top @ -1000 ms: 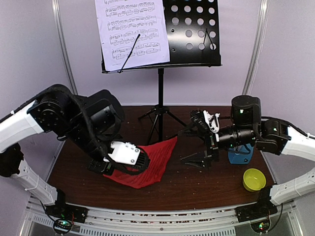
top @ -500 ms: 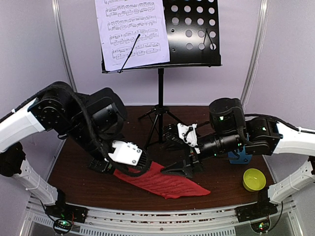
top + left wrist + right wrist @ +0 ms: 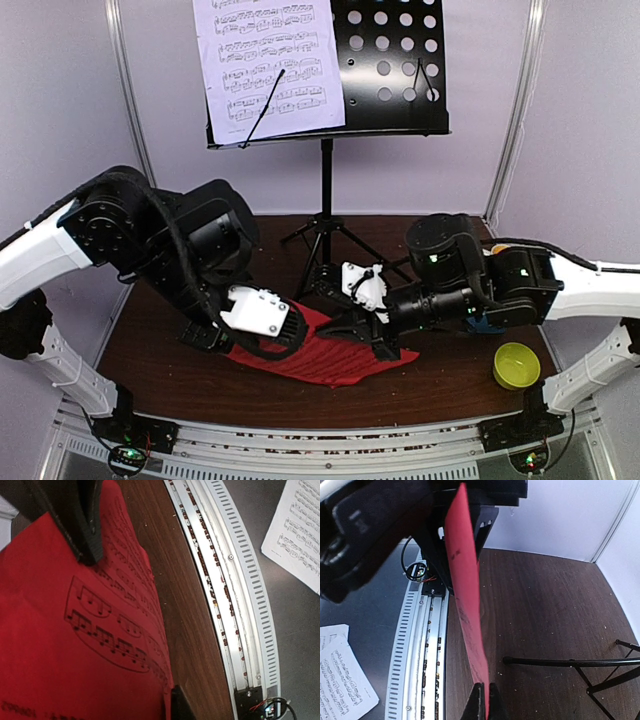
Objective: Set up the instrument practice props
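The red music sheet (image 3: 330, 355) hangs well above the table between my two grippers. My right gripper (image 3: 372, 338) is shut on its right edge; in the right wrist view the sheet (image 3: 465, 580) stands edge-on, rising out of the closed gripper (image 3: 484, 702). My left gripper (image 3: 290, 335) is at its left end. There the sheet (image 3: 60, 630) covers one finger but for its tip, and the other finger (image 3: 181, 706) shows. The black music stand (image 3: 390, 60) stands at the back with the white music sheet (image 3: 268, 65) on it. The blue metronome (image 3: 484, 324) is mostly hidden behind my right arm.
A yellow bowl (image 3: 516, 365) sits at the front right. The stand's tripod legs (image 3: 570, 662) spread over the table behind the sheet. The metal rail (image 3: 235, 605) runs along the near table edge. A loose white sheet (image 3: 300, 530) lies on the floor beyond it.
My right arm swung left and down to the red sheet, and its jaws went from wide open to shut on the sheet's right edge. The left arm stayed in place.
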Action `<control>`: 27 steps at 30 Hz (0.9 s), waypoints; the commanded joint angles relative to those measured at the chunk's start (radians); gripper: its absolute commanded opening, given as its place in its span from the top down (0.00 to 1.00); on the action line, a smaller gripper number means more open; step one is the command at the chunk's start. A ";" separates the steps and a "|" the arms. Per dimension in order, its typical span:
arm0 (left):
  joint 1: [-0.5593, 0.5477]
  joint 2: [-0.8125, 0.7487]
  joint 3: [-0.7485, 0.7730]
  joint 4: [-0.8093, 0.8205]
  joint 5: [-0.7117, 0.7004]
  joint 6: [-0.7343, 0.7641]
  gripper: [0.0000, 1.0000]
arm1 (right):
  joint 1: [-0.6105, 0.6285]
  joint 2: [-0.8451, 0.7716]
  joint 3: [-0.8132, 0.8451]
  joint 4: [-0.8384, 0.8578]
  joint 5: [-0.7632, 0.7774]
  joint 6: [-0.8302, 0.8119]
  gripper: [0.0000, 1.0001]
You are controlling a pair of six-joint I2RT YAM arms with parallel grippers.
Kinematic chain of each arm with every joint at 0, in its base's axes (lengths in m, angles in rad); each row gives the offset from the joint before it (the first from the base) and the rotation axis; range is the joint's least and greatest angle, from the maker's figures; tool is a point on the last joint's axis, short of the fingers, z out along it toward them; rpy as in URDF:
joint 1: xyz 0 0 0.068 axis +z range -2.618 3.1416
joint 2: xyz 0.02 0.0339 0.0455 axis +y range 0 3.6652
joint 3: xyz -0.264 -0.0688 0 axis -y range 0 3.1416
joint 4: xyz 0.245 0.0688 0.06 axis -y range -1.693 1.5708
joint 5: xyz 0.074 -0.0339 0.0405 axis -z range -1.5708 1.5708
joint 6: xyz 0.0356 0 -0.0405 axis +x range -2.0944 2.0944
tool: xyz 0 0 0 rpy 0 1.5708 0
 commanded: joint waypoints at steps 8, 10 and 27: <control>0.039 -0.293 -0.188 0.448 -0.200 -0.119 0.38 | -0.053 -0.251 -0.189 0.249 0.095 0.067 1.00; 0.077 -0.383 -0.263 0.568 -0.149 -0.144 0.34 | -0.086 -0.302 -0.222 0.311 0.083 0.095 1.00; 0.170 -0.479 -0.614 1.290 0.061 -0.378 0.20 | -0.327 -0.470 -0.349 0.739 -0.265 0.352 1.00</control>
